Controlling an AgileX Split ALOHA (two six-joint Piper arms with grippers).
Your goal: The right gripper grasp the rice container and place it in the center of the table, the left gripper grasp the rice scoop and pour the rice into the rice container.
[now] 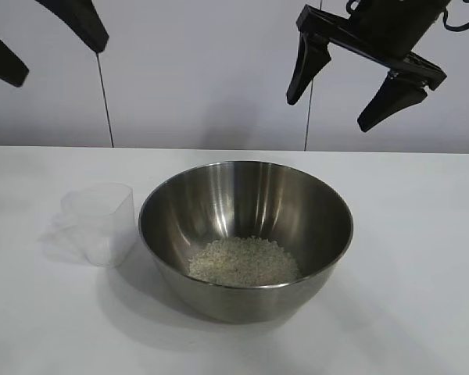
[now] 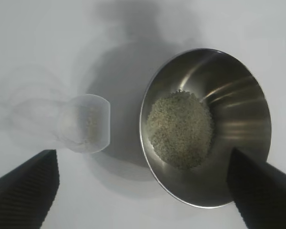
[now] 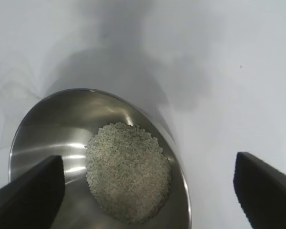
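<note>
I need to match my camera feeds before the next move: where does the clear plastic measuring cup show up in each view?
Exterior view: measuring cup stands on the table at picture left, close beside the steel bowl.
Left wrist view: cup at centre-left, apart from the bowl.
Right wrist view: cup partly in view at the left edge, beside the bowl.
Shared landmark: the pile of rice in the bowl.

L gripper (image 1: 43, 48), R gripper (image 1: 352, 98) — raised, agape

Silver bowl (image 1: 246, 234), white rice (image 1: 244, 262), clear scoop (image 1: 102, 223), black tools.
</note>
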